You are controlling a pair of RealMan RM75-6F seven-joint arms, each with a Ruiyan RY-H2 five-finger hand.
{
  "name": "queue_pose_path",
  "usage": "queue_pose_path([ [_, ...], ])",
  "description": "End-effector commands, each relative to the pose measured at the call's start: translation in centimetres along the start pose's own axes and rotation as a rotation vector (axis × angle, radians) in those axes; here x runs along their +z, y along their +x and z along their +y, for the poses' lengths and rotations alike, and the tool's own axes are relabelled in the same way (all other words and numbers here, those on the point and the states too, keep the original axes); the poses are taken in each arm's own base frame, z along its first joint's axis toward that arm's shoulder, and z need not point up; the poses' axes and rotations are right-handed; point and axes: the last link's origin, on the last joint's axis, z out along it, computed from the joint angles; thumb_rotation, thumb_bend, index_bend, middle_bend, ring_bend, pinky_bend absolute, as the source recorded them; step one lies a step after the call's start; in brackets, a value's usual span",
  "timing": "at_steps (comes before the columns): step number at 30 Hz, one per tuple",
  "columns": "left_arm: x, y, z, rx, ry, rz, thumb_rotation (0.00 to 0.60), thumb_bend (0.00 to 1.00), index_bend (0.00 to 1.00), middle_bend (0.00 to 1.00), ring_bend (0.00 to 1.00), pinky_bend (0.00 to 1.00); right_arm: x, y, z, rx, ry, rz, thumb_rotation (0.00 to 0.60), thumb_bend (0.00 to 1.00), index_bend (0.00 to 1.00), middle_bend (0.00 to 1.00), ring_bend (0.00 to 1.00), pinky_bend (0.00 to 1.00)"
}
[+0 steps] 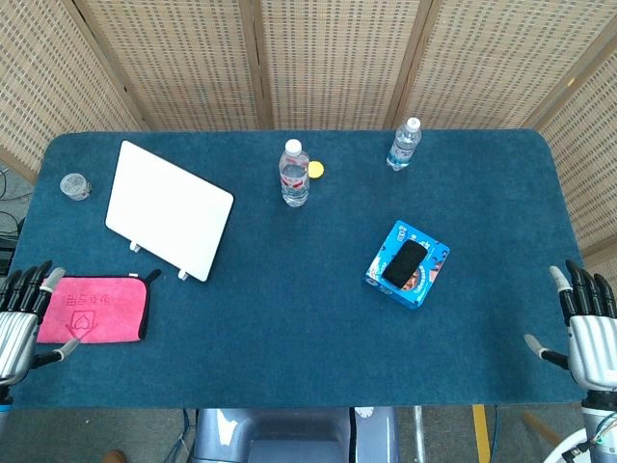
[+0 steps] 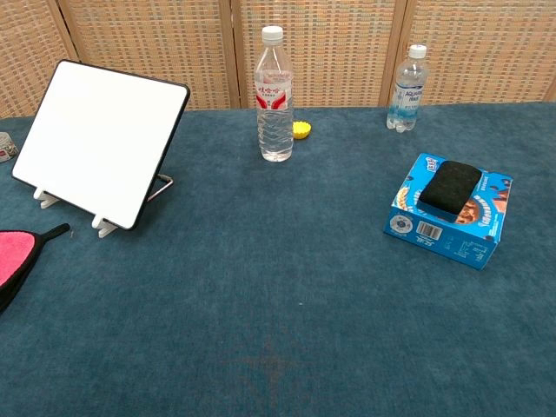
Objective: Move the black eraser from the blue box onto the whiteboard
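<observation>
The black eraser lies flat on top of the blue box, right of the table's middle. The whiteboard leans tilted on its small stand at the left. My left hand hovers at the table's near left edge, fingers spread and holding nothing. My right hand sits at the near right edge, fingers apart and empty, well to the right of the box. The chest view shows neither hand.
Two clear water bottles stand at the back, one centre, one further right. A small yellow cap lies by the centre bottle. A pink cloth lies near my left hand. A small round object sits far left.
</observation>
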Motion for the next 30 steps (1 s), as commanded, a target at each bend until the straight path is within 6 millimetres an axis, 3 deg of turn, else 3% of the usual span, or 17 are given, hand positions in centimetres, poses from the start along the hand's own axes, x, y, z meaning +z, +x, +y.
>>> queue_pose_path([
  [1, 0.0, 0.1, -0.1, -0.002, 0.005, -0.001, 0.6, 0.0, 0.0, 0.0, 0.0, 0.0, 0.0, -0.1, 0.0, -0.003, 0.002, -0.002, 0.6, 0.0, 0.0, 0.0, 0.0, 0.0],
  [7, 0.1, 0.2, -0.1, -0.014, -0.001, 0.003, 0.6, 0.0, 0.0, 0.0, 0.0, 0.0, 0.2, -0.4, -0.1, -0.011, 0.006, -0.019, 0.6, 0.0, 0.0, 0.0, 0.0, 0.0],
  [12, 0.4, 0.1, -0.3, -0.017, 0.01, -0.001, 0.6, 0.0, 0.0, 0.0, 0.0, 0.0, 1.8, -0.9, -0.6, -0.07, 0.071, -0.055, 0.6, 0.0, 0.0, 0.0, 0.0, 0.0],
  [14, 0.8, 0.0, -0.4, -0.015, 0.019, -0.004, 0.6, 0.0, 0.0, 0.0, 0.0, 0.0, 4.6, -1.3, -1.9, -0.107, 0.192, -0.089, 0.6, 0.0, 0.0, 0.0, 0.0, 0.0],
  [21, 1.7, -0.5, -0.3, -0.003, 0.019, -0.019, 0.6, 0.0, 0.0, 0.0, 0.0, 0.0, 11.3, -3.0, -4.7, -0.094, 0.478, -0.186, 0.6, 0.0, 0.08, 0.0, 0.0, 0.01],
  [30, 3.2, -1.5, -0.1, 0.021, 0.061, -0.055, 0.6, 0.0, 0.0, 0.0, 0.0, 0.0, 16.7, -6.5, -8.0, -0.22, 0.666, -0.263, 0.6, 0.0, 0.15, 0.04, 0.0, 0.08],
])
